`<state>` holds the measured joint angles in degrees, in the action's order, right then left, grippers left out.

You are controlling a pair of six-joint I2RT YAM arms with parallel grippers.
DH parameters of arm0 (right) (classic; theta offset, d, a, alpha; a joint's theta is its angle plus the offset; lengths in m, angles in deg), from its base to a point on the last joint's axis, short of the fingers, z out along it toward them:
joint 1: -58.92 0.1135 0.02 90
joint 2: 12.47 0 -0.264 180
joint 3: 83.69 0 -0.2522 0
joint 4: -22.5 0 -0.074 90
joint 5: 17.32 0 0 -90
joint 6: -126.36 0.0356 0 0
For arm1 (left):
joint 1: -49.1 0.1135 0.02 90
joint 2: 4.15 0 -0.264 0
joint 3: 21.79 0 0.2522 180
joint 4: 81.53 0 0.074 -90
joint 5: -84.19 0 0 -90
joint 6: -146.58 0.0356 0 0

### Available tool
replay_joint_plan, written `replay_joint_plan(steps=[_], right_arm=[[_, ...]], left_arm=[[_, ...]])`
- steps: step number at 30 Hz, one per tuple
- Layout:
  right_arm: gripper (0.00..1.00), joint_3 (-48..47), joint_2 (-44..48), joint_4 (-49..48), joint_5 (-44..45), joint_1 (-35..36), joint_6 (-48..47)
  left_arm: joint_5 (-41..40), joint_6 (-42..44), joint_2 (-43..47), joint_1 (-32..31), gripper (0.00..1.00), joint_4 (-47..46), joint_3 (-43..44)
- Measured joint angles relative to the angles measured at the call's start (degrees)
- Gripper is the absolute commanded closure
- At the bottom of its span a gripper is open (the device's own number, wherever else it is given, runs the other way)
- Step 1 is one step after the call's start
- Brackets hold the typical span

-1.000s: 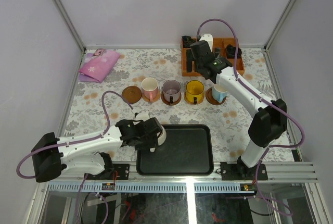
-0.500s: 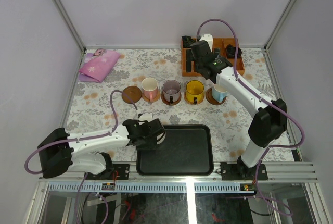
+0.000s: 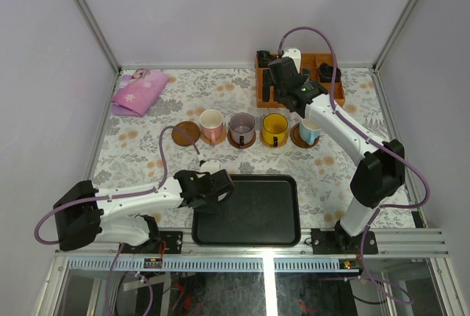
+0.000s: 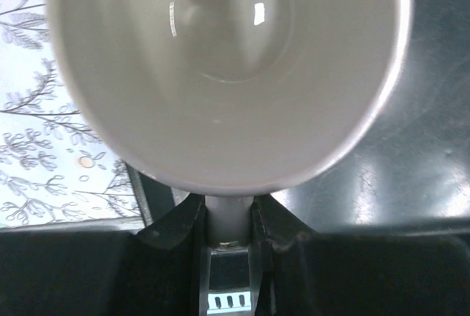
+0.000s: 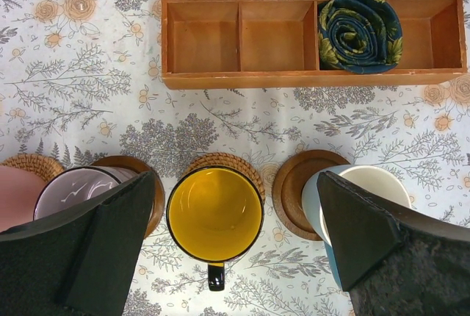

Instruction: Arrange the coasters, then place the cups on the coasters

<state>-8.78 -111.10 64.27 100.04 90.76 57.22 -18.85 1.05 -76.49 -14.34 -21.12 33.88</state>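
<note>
My left gripper [image 4: 229, 222] is shut on the handle [image 4: 229, 213] of the cream cup [image 4: 228, 73], whose open mouth fills the left wrist view. From above, that gripper [image 3: 214, 186] and cup [image 3: 211, 166] sit at the black tray's left edge. Behind them a bare dark coaster [image 3: 186, 134] begins the row. The pink-handled cup [image 3: 211, 125], mauve cup [image 3: 241, 128], yellow cup [image 3: 275, 128] and blue-handled cup [image 3: 310, 131] follow, each on a coaster. My right gripper [image 5: 236, 184] hangs open high above the yellow cup [image 5: 214, 213], near the blue-handled cup [image 5: 367, 184] standing off-centre on its dark coaster [image 5: 297, 191].
The black tray [image 3: 257, 213] lies at the near middle. An orange compartment box [image 5: 308, 37] with dark rolled bundles stands at the back right, just behind the row. A pink cloth [image 3: 138, 92] lies at the back left.
My left jaws have narrowed onto the cream cup's handle, and that arm has shifted slightly along the tray's edge. The right arm has not moved.
</note>
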Motion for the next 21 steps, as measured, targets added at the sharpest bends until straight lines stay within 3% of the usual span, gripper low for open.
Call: replay_joint_plan(steps=[3,13,18,21], right_arm=[[0.01,0.0,0.0,0.0,0.0,0.0,0.2],[0.03,0.0,0.0,0.0,-1.3,0.0,0.4],[0.14,1.7,0.1,-0.5,-1.3,0.0,0.3],[0.29,5.4,1.1,-1.2,-1.3,0.0,0.1]], left_arm=[[-1.2,0.3,0.7,-0.1,1.0,-0.5,-0.9],[-3.3,1.2,1.4,-0.1,1.0,-0.6,-1.5],[-7.4,1.4,3.7,-0.1,1.0,1.5,0.2],[-10.9,1.3,5.8,0.0,1.0,3.1,3.3]])
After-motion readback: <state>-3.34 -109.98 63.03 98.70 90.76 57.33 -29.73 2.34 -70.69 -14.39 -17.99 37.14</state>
